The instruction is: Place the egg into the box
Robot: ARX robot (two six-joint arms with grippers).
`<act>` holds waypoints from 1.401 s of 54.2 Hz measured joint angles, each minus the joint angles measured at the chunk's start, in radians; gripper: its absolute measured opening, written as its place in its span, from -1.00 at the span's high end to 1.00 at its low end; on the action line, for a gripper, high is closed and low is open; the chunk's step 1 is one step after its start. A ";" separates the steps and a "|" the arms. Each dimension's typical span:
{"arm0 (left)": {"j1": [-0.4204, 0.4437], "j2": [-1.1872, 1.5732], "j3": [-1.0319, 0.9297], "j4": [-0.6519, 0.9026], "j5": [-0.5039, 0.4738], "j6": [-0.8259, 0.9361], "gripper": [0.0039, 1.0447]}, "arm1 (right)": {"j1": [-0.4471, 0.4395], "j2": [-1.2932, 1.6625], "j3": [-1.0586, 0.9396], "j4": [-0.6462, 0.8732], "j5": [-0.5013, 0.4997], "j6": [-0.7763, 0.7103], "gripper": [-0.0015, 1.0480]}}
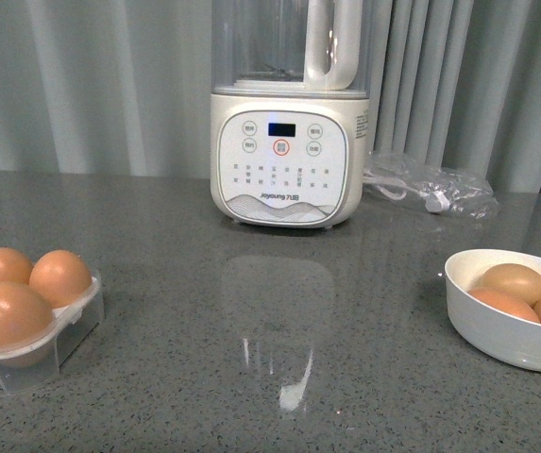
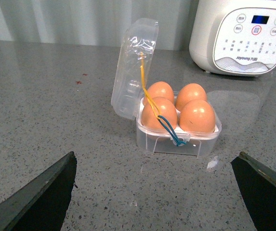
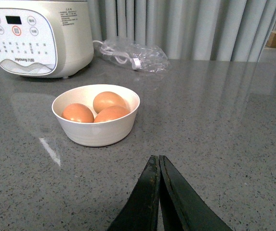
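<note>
The clear box (image 2: pixel 176 140) stands on the grey counter with its hinged lid (image 2: pixel 130 72) raised. Several brown eggs fill its cups, the nearest one (image 2: pixel 197 117) at the front. A yellow and blue band (image 2: pixel 169 130) hangs over the front. My left gripper (image 2: pixel 157 155) is open, its fingers spread wide just short of the box and holding nothing. In the front view the box (image 1: pixel 34 363) sits at the far left. A white bowl (image 3: pixel 97 132) holds three more eggs, one of them (image 3: pixel 110 102) at the back. My right gripper (image 3: pixel 158 158) is shut and empty, some way short of the bowl.
A cream blender (image 1: pixel 289 142) stands at the back centre. Beside it to the right lies a plastic bag with a white cord (image 1: pixel 431 189). The bowl (image 1: pixel 497 330) sits at the right edge of the front view. Grey curtains hang behind. Neither arm shows in the front view.
</note>
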 joint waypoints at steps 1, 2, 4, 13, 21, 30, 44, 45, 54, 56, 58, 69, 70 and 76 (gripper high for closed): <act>0.000 0.000 0.000 0.000 0.000 0.000 -0.87 | 0.000 0.000 0.000 0.000 0.000 0.000 0.94; 0.000 0.000 0.000 0.000 0.000 0.000 -0.87 | 0.000 0.000 0.000 0.000 0.000 0.000 0.94; 0.000 0.000 0.000 0.000 0.000 0.000 -0.87 | 0.000 0.000 0.000 0.000 0.000 0.000 0.94; 0.000 0.000 0.000 0.000 0.000 0.000 -0.87 | 0.000 0.000 0.000 0.000 0.000 0.000 0.56; 0.000 0.000 0.000 0.000 0.000 0.000 -0.87 | 0.000 0.000 0.000 0.000 0.000 0.000 -0.01; 0.000 0.000 0.000 0.000 0.000 0.000 -0.87 | 0.000 0.000 0.000 0.000 0.000 0.000 -0.66; -0.028 0.036 0.022 -0.070 -0.091 -0.031 -0.87 | 0.000 0.000 0.000 0.000 0.000 0.003 -0.86; -0.051 0.070 0.049 -0.143 -0.165 -0.049 -0.87 | 0.000 0.000 0.000 0.000 0.000 0.003 -0.86; -0.121 0.272 0.167 -0.407 -0.418 -0.120 -0.87 | 0.000 0.000 0.000 0.000 -0.003 0.003 -0.86; -0.121 0.278 0.177 -0.403 -0.418 -0.122 -0.87 | 0.000 0.000 0.000 0.000 -0.002 0.003 -0.86; -0.118 0.283 0.191 -0.386 -0.416 -0.122 -0.87 | 0.000 0.000 0.000 0.000 -0.002 0.003 -0.86; -0.003 0.381 0.262 -0.204 -0.263 -0.083 -0.87 | 0.000 0.000 0.000 0.000 0.000 0.003 -0.86; 0.022 0.406 0.269 -0.177 -0.234 -0.076 -0.87 | 0.000 0.000 0.000 0.000 0.000 0.003 -0.86; 0.188 0.599 0.328 0.003 -0.051 -0.046 -0.87 | 0.000 0.000 0.000 0.000 0.000 0.003 -0.86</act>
